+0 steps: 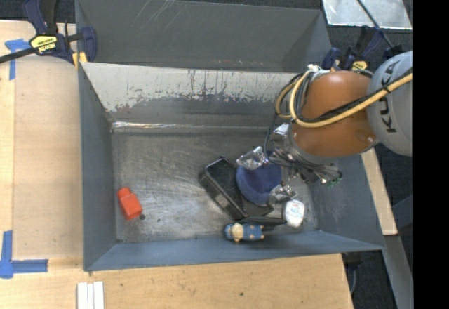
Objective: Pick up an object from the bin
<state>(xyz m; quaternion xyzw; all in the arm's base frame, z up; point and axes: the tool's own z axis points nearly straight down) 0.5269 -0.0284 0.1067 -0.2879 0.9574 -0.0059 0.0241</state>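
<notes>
My gripper [254, 158] is low in the bin's right part, under the arm's orange cover, right against a dark blue rounded thing [254, 185]. That blue thing lies partly on a flat black rectangular thing [222, 184] that slants toward the front. In front of them, at the foot of the near wall, lies a small yellow and blue toy figure [243, 232]. A small white round thing [295, 213] sits just to its right.
A small orange block [129, 204] lies alone at the front left of the bin floor. The arm with its orange cover and yellow cables hangs over the right side, close to the right wall.
</notes>
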